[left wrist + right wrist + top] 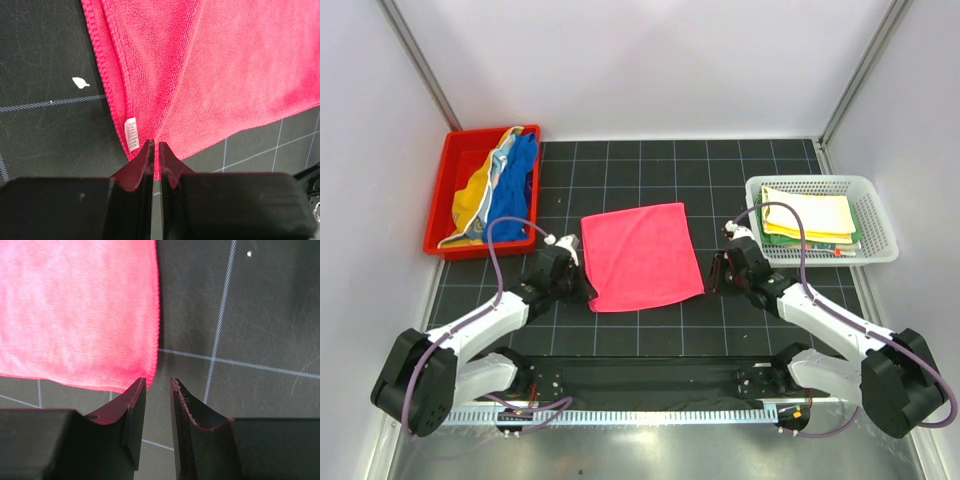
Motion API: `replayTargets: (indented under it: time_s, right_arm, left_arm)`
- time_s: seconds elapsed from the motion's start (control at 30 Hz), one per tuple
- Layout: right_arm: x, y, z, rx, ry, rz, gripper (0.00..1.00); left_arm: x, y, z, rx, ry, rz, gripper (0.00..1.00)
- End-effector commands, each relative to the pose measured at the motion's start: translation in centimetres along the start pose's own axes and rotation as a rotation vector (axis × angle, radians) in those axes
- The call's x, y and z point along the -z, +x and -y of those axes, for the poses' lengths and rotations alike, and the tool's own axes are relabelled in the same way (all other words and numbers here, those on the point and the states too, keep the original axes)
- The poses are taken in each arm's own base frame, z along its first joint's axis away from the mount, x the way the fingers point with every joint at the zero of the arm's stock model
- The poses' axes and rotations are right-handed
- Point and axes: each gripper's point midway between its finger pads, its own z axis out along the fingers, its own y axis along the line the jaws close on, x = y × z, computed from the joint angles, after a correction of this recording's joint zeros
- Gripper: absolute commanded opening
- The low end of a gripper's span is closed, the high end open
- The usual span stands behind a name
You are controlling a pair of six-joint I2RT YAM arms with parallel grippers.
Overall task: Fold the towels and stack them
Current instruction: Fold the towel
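Left wrist: left hand (154, 146) apparently pinches pink towel (225, 65) by unreadable tag (131, 134); right hand (158, 381) parted, empty

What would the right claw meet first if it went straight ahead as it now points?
Probably the black mat, just right of the pink towel, though depth is unclear.

overhead and wrist close-ups, same towel (640, 256)

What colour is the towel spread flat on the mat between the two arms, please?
Pink-red, plain with no print; the top external view shows the towel best.
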Motion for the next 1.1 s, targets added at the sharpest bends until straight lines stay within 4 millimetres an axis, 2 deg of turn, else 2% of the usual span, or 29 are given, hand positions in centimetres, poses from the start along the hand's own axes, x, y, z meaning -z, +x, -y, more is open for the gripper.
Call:
replayTargets:
  time_s: [0.0,0.07,0.13,0.2,0.23,0.27,0.3,0.37,0.4,0.43,0.47,0.53,0.57,0.6,0.63,0.67,0.7,0.73,0.77,0.8,0.83,0.9,1.07]
  right_arm:
    - [-0.4,-0.1,0.4,-0.026,0.030,0.015,0.34]
    - [-0.6,-1.2,-0.3,-0.030,0.020,0.026,0.34]
    - [-1.3,-2.1,-0.5,-0.026,0.032,0.030,0.35]
    - [-1.5,-4.6,-1.3,-0.015,0.035,0.079,0.37]
    - [-2.3,-4.7,-1.2,-0.006,0.056,0.060,0.38]
    - [-2.4,-6.9,-2.1,-0.003,0.044,0.091,0.38]
    - [-2.8,-8.0,-2.2,0.004,0.044,0.096,0.38]
    - [-4.3,-10.1,-3.0,0.009,0.029,0.094,0.38]
    - [-4.6,-11.2,-3.2,0.006,0.025,0.108,0.38]
    - [-5.3,-12.1,-2.9,0.010,0.028,0.108,0.38]
    - [-6.3,-13.4,-3.5,0.013,0.016,0.109,0.39]
    - [-7.6,-14.6,-3.3,0.020,0.019,0.104,0.41]
    - [-7.7,-16.4,-3.9,0.024,0.003,0.128,0.41]
    - [-9.3,-16.1,-3.6,0.026,0.012,0.099,0.43]
    - [-9.8,-16.7,-3.5,0.024,0.016,0.101,0.44]
    - [-10.2,-18.2,-3.5,0.025,0.013,0.120,0.45]
    - [-11.5,-18.0,-3.0,0.022,0.026,0.101,0.45]
    - [-12.0,-18.0,-3.3,0.024,0.001,0.086,0.45]
    - [-12.3,-19.2,-3.6,0.032,-0.004,0.103,0.45]
    - [-13.5,-18.6,-3.3,0.038,0.002,0.073,0.46]
    - [-13.7,-19.6,-3.8,0.039,-0.008,0.090,0.46]
    - [-15.0,-19.4,-3.4,0.045,0.002,0.073,0.46]
    - [-15.9,-20.5,-3.8,0.045,-0.003,0.074,0.46]
  left_arm:
    - [0.4,-1.1,0.5,0.011,0.001,0.034,0.10]
    - [0.5,-2.1,1.2,0.011,0.008,0.053,0.11]
    - [0.5,-3.4,1.0,0.015,-0.031,0.096,0.13]
    - [0.4,-5.9,0.8,0.025,-0.092,0.171,0.17]
    - [0.4,-6.9,0.8,0.022,-0.111,0.194,0.19]
    - [0.2,-7.6,0.7,0.020,-0.133,0.205,0.19]
    - [-0.2,-9.3,0.8,0.023,-0.161,0.225,0.20]
    - [-0.7,-10.9,0.6,0.011,-0.189,0.241,0.22]
    - [-1.4,-12.4,0.4,0.022,-0.215,0.249,0.23]
    - [-1.7,-13.1,0.1,0.026,-0.226,0.256,0.24]
    - [-2.1,-13.9,0.0,0.024,-0.233,0.260,0.25]
    - [-3.4,-15.7,-0.7,0.036,-0.254,0.249,0.28]
    - [-3.8,-16.3,-1.0,0.043,-0.262,0.245,0.29]
    - [-4.2,-16.8,-1.1,0.036,-0.261,0.242,0.30]
    - [-5.0,-17.9,-1.6,0.044,-0.271,0.240,0.33]
    - [-5.5,-18.2,-1.6,0.043,-0.264,0.228,0.34]
    - [-5.9,-18.7,-1.7,0.040,-0.261,0.225,0.34]
    - [-6.2,-19.6,-1.5,0.041,-0.254,0.233,0.34]
    - [-7.0,-19.5,-2.1,0.044,-0.258,0.210,0.34]
    - [-7.3,-19.7,-2.3,0.045,-0.262,0.203,0.34]
    - [-7.9,-20.0,-2.5,0.049,-0.265,0.194,0.34]
    - [-8.3,-20.3,-2.7,0.061,-0.254,0.186,0.34]
    - [-9.6,-20.6,-3.2,0.069,-0.261,0.160,0.34]
